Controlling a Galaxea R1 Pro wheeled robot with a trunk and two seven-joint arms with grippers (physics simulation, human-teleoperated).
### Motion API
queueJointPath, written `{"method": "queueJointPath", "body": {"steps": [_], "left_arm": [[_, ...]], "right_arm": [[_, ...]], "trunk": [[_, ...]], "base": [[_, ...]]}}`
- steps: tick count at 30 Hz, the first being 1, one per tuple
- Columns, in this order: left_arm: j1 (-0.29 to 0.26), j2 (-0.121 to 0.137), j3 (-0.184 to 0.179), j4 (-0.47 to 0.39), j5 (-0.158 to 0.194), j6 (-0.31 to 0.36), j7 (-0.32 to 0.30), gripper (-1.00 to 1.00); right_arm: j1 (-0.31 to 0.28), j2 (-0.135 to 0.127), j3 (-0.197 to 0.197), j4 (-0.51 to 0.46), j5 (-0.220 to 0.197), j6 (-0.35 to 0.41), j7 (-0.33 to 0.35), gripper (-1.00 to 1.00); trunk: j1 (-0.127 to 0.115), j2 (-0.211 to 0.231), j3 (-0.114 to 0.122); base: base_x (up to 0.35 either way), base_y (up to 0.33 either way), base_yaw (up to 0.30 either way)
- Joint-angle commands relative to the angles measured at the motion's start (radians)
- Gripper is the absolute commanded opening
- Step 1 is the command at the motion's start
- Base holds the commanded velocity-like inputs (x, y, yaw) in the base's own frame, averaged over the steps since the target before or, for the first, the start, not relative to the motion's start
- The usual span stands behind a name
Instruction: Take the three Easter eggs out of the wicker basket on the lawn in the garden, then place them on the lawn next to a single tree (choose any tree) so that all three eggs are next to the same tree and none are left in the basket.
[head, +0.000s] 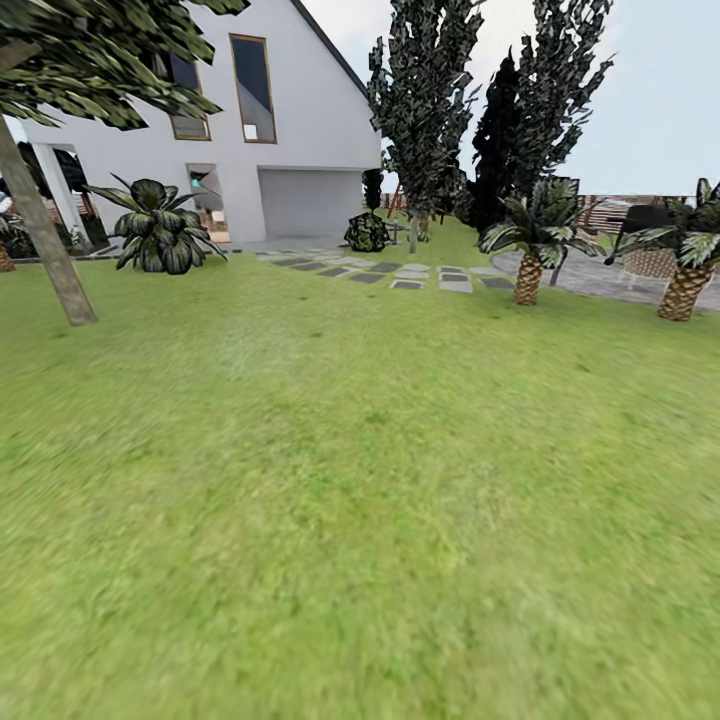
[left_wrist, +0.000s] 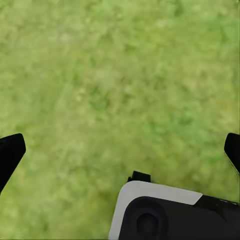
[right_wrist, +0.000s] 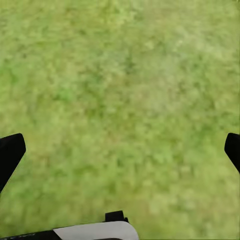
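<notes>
The lawn (head: 360, 480) spreads wide and bright green ahead of me. At its far left stands a tree (head: 50, 250) with a leaning, bare, pale trunk and dark speckled leaves overhead. The Easter eggs and the wicker basket are out of view. In the left wrist view my left gripper (left_wrist: 120, 150) hangs open over bare grass, its black fingertips (left_wrist: 10, 152) far apart with nothing between them. My right gripper (right_wrist: 120, 150) is open in the same way over grass, its fingertips (right_wrist: 10, 150) at the picture's sides.
A white house (head: 290, 110) stands at the back, with a leafy plant (head: 160, 230) before it. Grey stepping stones (head: 400, 272) lead to a paved patio (head: 600, 275) with two short palms (head: 528, 270) and a pale woven chair (head: 650, 262). Tall dark trees (head: 430, 100) rise behind. My white-and-black body (left_wrist: 165, 210) shows below the left gripper.
</notes>
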Motion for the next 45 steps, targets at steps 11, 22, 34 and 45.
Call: {"method": "queueJointPath", "body": {"steps": [11,22,34,45], "left_arm": [[-0.001,0.000,0.007,0.001,-0.004,-0.003,-0.001,1.00],[-0.001,0.000,0.007,0.001,-0.004,-0.003,-0.001,1.00],[-0.001,0.000,0.007,0.001,-0.004,-0.003,-0.001,1.00],[-0.001,0.000,0.007,0.001,-0.004,-0.003,-0.001,1.00]], "right_arm": [[-0.001,0.000,-0.002,0.002,0.000,-0.004,-0.001,1.00],[-0.001,0.000,-0.002,0.002,0.000,-0.004,-0.001,1.00],[-0.001,0.000,-0.002,0.002,-0.001,-0.004,-0.001,1.00],[-0.001,0.000,-0.002,0.002,-0.001,-0.004,-0.001,1.00]], "trunk": [[0.001,-0.002,-0.002],[0.001,-0.002,-0.002],[0.001,-0.002,-0.002],[0.001,-0.002,-0.002]], "base": [[0.339,0.000,0.000],[0.339,0.000,0.000],[0.339,0.000,0.000],[0.339,0.000,0.000]]}}
